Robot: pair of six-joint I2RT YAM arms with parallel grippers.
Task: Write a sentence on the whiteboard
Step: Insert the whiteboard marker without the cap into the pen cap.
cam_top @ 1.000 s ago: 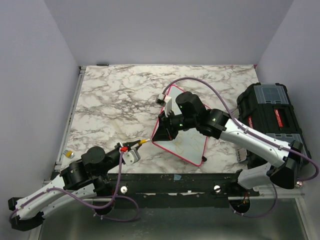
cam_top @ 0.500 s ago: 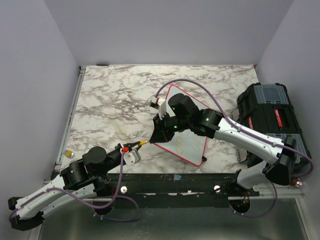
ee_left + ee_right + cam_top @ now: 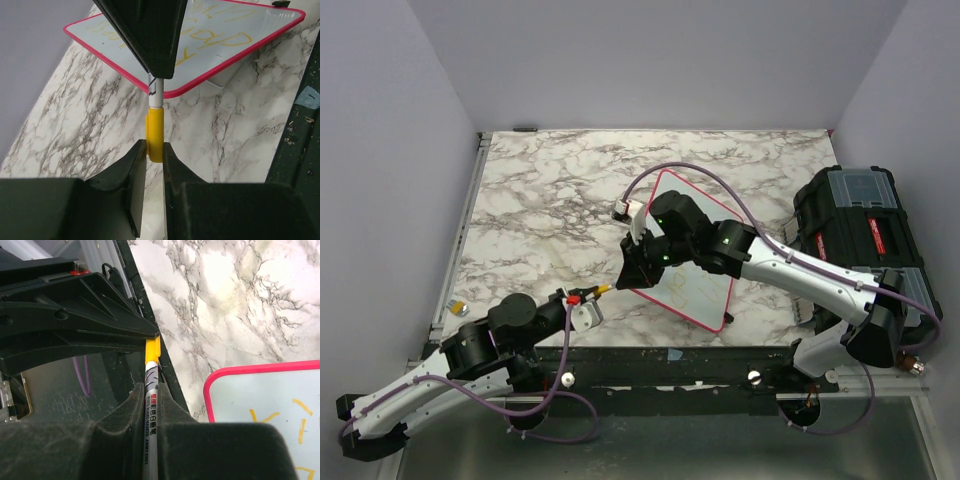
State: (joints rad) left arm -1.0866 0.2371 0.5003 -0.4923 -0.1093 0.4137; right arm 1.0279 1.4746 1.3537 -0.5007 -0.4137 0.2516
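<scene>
The whiteboard (image 3: 705, 275), white with a pinkish-red frame, lies tilted on the marble table right of centre. The sentence (image 3: 227, 42) is in yellow letters on it, faint in the top view. My left gripper (image 3: 590, 296) is shut on the yellow cap (image 3: 154, 135) of a marker. My right gripper (image 3: 632, 272) is shut on the white marker barrel (image 3: 151, 415), just off the board's near-left edge. Barrel and cap (image 3: 152, 351) meet end to end between the two grippers. The board (image 3: 270, 405) lies right of my right gripper (image 3: 151, 390). My left gripper (image 3: 154, 147) points at the board (image 3: 260, 25).
A black toolbox (image 3: 860, 225) stands at the table's right edge. A small yellow object (image 3: 457, 308) lies at the near-left edge. A black clip (image 3: 727, 320) sits at the board's near corner. The table's front rail (image 3: 670, 352) runs just on the near side of both grippers.
My right gripper has moved left and nearer with the marker barrel, up to my left gripper and the yellow cap. The left arm has barely moved.
</scene>
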